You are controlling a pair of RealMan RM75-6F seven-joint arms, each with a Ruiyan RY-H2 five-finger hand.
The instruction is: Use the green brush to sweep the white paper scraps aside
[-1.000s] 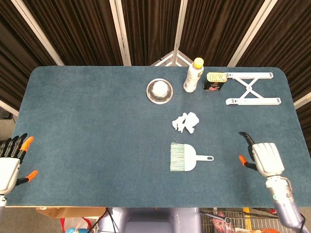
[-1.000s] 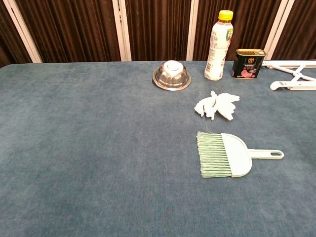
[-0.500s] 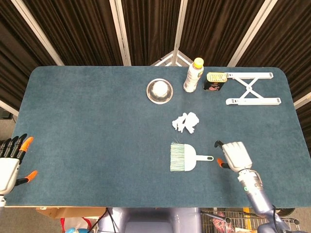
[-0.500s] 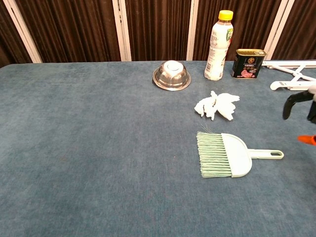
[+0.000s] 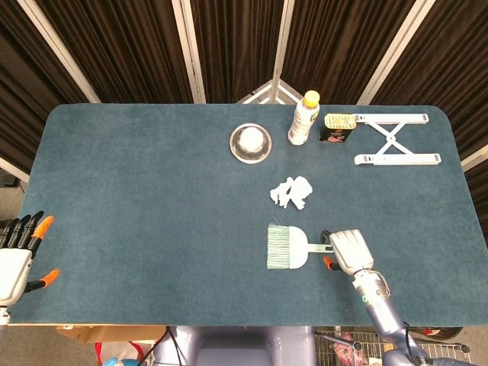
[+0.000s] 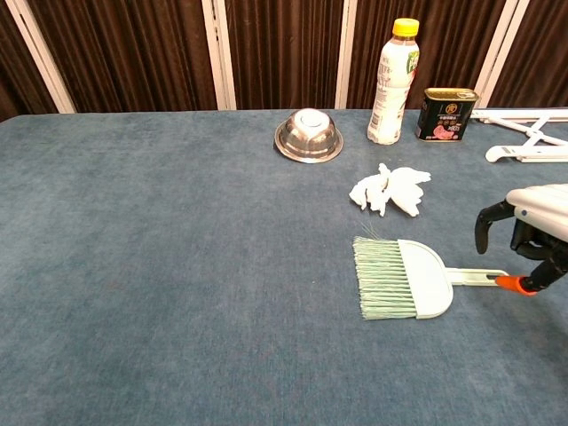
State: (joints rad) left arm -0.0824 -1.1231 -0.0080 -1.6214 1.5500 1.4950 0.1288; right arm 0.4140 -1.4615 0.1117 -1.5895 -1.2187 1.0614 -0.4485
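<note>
The green brush (image 5: 288, 248) lies flat on the blue table, bristles to the left and its handle (image 6: 475, 276) pointing right. Just behind it sits the pile of white paper scraps (image 5: 292, 192), which also shows in the chest view as scraps (image 6: 389, 191). My right hand (image 5: 347, 252) hovers at the end of the handle with its fingers apart and holds nothing. In the chest view the right hand (image 6: 532, 235) has its orange thumb tip at the handle's end. My left hand (image 5: 17, 255) stays at the front left edge, fingers spread and empty.
An upturned steel bowl (image 5: 251, 142) sits behind the scraps. A yellow-capped bottle (image 5: 303, 118) and a dark can (image 5: 337, 128) stand at the back. A white folding stand (image 5: 396, 139) lies at the back right.
My right hand has moved left across the table, from near the right edge to the end of the brush handle. Brush, scraps and left hand have not moved.
</note>
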